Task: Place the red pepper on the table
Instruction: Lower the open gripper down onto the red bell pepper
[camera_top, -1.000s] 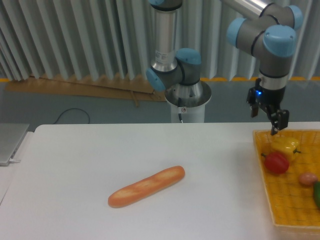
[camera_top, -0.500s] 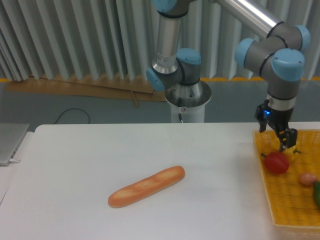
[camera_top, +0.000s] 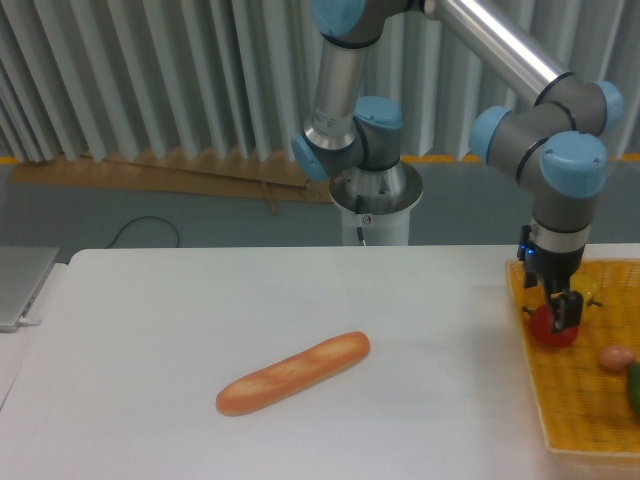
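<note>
The red pepper (camera_top: 546, 327) lies in the yellow woven basket (camera_top: 575, 410) at the right edge, near the basket's far left corner. My gripper (camera_top: 561, 313) points straight down and has come down towards it, with one dark finger (camera_top: 567, 309) in front of the pepper and the other visible to the left. The fingers look open but are not yet around the pepper, which still rests in the basket. The white table (camera_top: 300, 290) stretches out to the left of the basket.
A baguette (camera_top: 293, 372) lies diagonally on the table's middle. A bit of yellow pepper (camera_top: 588, 299) shows just behind the gripper. A pinkish egg-like item (camera_top: 616, 357) and a green vegetable (camera_top: 634, 388) sit at the basket's right. The robot base (camera_top: 375, 190) stands behind the table.
The gripper has travelled right and down from above the basket's far edge until its fingers are near the red pepper. The pepper and baguette have not moved.
</note>
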